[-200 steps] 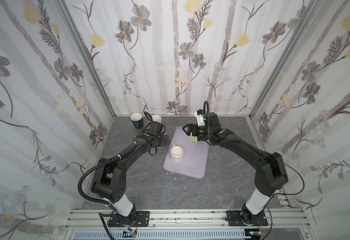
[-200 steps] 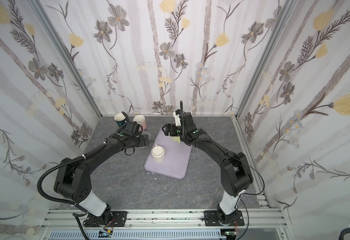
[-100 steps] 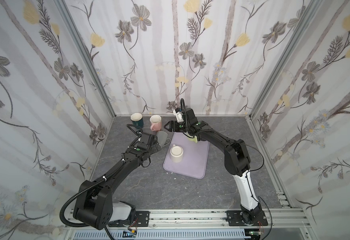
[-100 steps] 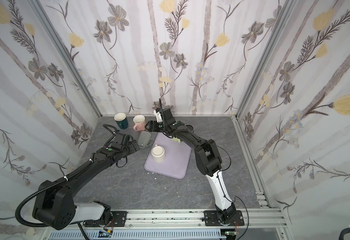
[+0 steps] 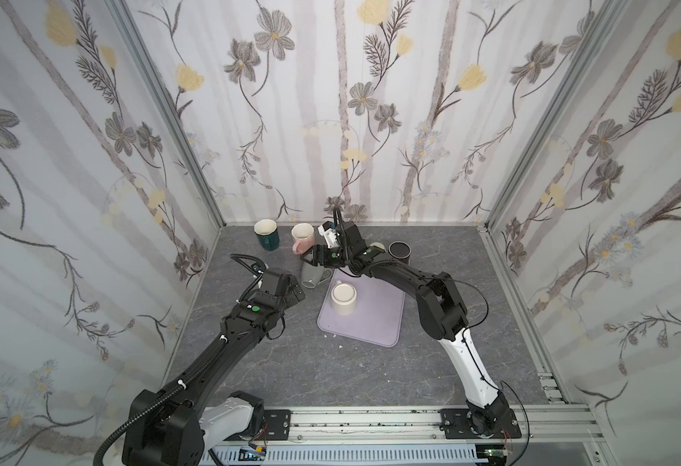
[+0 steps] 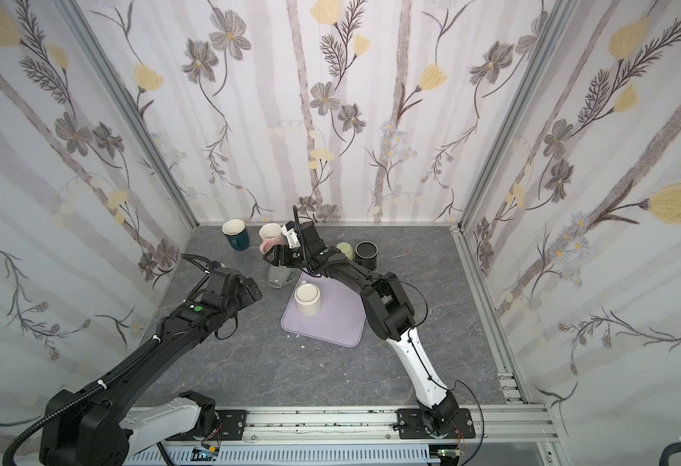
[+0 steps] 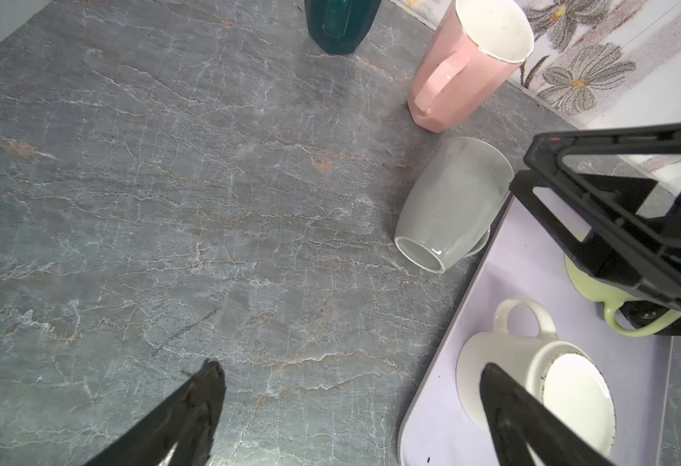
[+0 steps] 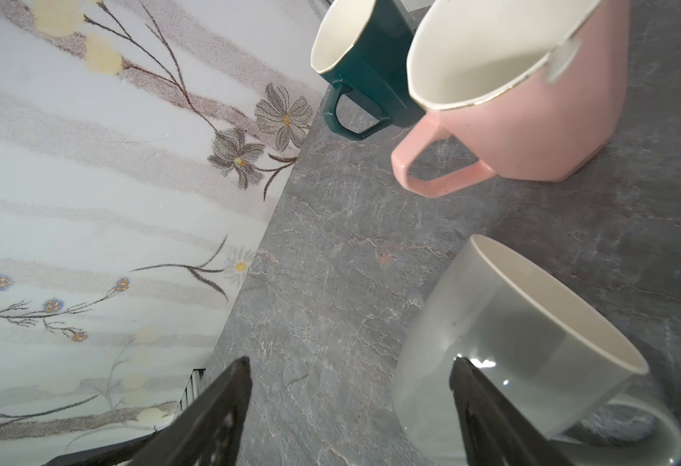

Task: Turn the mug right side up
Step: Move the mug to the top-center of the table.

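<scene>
On my feed I read the glossy grey ceramic mug [image 7: 447, 210] as off-white inside. The pink faceted mug [image 7: 459, 68] and dark teal faceted mug [image 8: 383, 72] are cream-lined. The round cream mug [image 5: 343, 298] is plain, the flat lavender mat [image 5: 375, 322] unpatterned, the grey tabletop [image 5: 290, 363] white-veined, the white wallpaper [image 5: 371, 121] strewn with grey and yellow flowers

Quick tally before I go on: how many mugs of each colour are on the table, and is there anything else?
Dark green mug: 1
Pink mug: 1
Grey mug: 1
White mug: 1
Light green mug: 1
Black mug: 1
Lilac mat: 1
Total: 7
</scene>
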Available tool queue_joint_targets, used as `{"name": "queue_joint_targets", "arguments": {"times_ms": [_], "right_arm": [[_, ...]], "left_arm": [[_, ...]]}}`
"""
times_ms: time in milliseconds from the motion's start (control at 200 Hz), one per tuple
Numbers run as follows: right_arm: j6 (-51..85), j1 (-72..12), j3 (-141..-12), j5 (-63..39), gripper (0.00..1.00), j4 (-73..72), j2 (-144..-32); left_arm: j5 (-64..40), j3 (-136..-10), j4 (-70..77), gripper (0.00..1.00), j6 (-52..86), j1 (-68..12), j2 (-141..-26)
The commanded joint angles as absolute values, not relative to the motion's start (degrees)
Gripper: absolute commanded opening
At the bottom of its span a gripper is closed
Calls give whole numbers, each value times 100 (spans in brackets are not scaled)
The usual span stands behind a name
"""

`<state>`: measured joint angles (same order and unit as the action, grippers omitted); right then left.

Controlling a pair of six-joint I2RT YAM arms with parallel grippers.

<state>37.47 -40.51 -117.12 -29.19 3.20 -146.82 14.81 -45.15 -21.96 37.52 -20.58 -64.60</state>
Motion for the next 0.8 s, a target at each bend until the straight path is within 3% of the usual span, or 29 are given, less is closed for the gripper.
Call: {"name": "queue_joint_targets", "arguments": {"times_ms": [0, 450, 799], "right_arm": [[3709, -4134, -11787, -2671, 79, 363, -14739], [3195, -4410, -11786, -679, 83, 2159, -14431], [3461, -4399, -11874, -1186, 87, 1759, -14708]], "left_arm": [[1605, -4459, -2286, 100, 3814, -2026, -6368], [1651, -4248, -2065, 100, 3762, -1960, -6333], [1642, -4225, -1961, 100, 3683, -1888, -6434]]}}
